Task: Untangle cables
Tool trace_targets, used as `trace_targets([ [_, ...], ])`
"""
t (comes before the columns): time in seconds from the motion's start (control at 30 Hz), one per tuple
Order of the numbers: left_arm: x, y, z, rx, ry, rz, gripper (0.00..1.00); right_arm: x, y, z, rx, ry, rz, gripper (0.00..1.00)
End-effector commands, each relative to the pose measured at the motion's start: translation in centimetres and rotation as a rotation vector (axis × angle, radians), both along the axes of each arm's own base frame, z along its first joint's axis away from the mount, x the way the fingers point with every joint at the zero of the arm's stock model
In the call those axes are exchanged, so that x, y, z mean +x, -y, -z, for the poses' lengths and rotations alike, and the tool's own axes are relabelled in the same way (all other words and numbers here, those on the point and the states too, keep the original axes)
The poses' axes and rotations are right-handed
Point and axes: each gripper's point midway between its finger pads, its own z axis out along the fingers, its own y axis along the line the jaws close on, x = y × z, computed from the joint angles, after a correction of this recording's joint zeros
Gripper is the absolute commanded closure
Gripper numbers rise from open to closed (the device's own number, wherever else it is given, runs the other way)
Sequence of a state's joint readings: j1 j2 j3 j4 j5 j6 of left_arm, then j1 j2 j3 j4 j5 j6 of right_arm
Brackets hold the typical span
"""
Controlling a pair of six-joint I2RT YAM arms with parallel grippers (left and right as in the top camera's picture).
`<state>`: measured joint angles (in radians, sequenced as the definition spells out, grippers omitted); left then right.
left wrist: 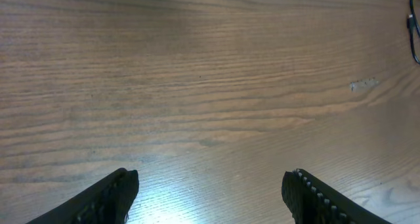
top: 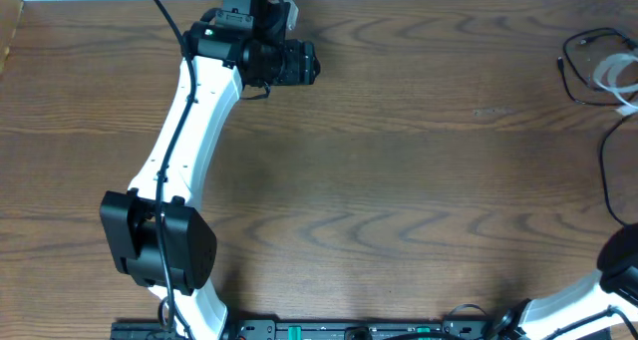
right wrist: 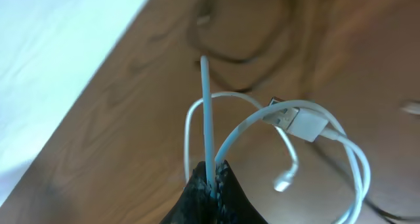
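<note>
While in R end effector (right wrist: 213,179), white cable (right wrist: 205,99) axis straight outward.

My left gripper (left wrist: 210,179) hovers, fingers spread wide, above the wooden bench (left wrist: 197,86); a black cable (left wrist: 413,39) loops far to its upper right.

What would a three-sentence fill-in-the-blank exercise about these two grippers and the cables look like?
1. The right gripper pinches the white cable with its jaws ____.
2. The left gripper, jaws apart over the table, holds ____.
3. In the overhead view, the black cable lies by the table's ____ edge.
Missing words: shut; nothing; right.
</note>
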<state>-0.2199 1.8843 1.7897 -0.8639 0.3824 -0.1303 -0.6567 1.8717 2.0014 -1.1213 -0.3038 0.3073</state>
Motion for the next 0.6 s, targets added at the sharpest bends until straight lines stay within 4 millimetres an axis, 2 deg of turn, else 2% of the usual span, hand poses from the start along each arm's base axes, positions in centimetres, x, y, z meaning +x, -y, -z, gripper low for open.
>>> trace_targets([
  [0.0,0.0,-0.1,0.3,0.006,-0.007,-0.005,0.25,-3.2,5.0,1.7,-0.022,-0.07,0.152,0.99],
  [0.1,0.0,-0.1,0.3,0.006,-0.007,-0.005,0.25,-5.6,8.4,3.6,0.013,-0.107,0.236,0.99],
  [0.2,0.1,-0.1,0.3,0.006,-0.006,-0.005,0.25,-6.7,10.5,5.6,0.038,-0.133,0.278,0.98],
  [0.23,0.1,-0.1,0.3,0.006,-0.006,-0.005,0.25,-6.8,10.8,6.1,0.046,-0.132,0.273,0.9],
  [0.27,0.1,-0.1,0.3,0.006,-0.006,-0.004,0.25,-6.4,10.7,6.5,0.059,-0.119,0.229,0.59],
  [0.3,0.1,-0.1,0.3,0.006,-0.006,-0.005,0.25,-6.0,10.3,6.6,0.075,-0.095,0.18,0.44],
  [0.33,0.1,-0.1,0.3,0.006,-0.006,-0.005,0.24,-5.2,9.6,6.5,0.105,-0.05,0.114,0.24],
  [0.43,0.0,-0.1,0.3,0.006,-0.007,-0.005,0.25,-3.7,7.9,5.5,0.134,0.035,-0.006,0.09],
  [0.5,0.0,-0.1,0.3,0.006,-0.007,-0.005,0.24,-2.8,6.5,4.8,0.128,0.058,-0.068,0.04],
  [0.57,0.0,-0.1,0.3,0.006,-0.007,-0.004,0.24,-2.1,4.9,4.0,0.125,0.078,-0.132,0.04],
])
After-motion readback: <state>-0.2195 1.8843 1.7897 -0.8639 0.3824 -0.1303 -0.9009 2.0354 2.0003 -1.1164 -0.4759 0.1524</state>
